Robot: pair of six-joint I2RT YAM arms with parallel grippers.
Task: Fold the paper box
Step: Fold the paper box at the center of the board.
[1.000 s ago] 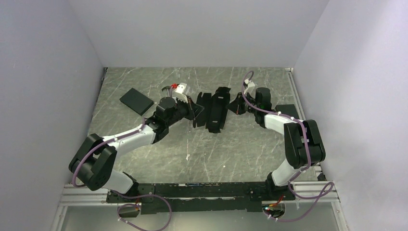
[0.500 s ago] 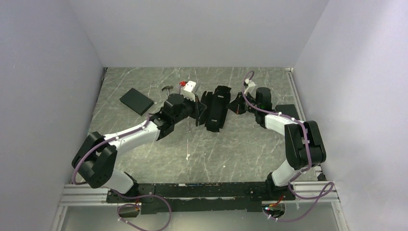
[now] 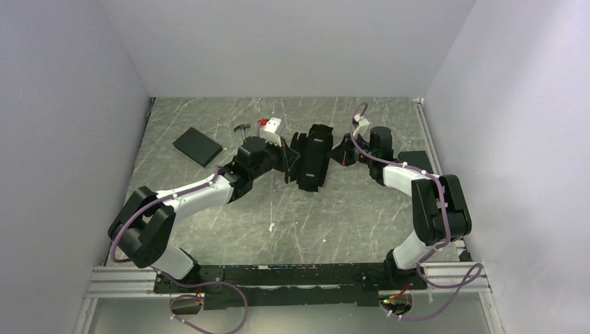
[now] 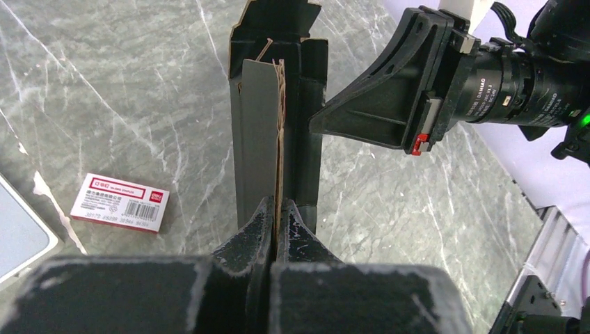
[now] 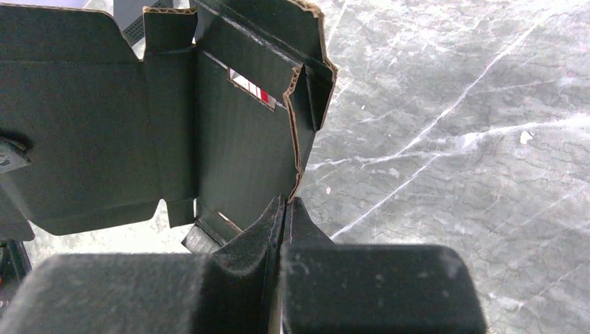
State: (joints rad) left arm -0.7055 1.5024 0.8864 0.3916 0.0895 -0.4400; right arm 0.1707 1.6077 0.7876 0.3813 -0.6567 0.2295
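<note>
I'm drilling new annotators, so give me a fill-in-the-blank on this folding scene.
1. The left tool and right tool both pinch the ___.
2. Both tools are ___.
3. The packet's label is white and ___.
Missing: box; shut; red.

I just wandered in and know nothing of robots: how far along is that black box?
Roughly midway, I'd judge. Done: several panels of the box are creased and stand up, with one wall doubled over. In hand: the left gripper and the right gripper each pinch an opposite edge of it. Left: the wide flap lies spread open and the tabs are untucked, so it is not yet a closed box.
</note>
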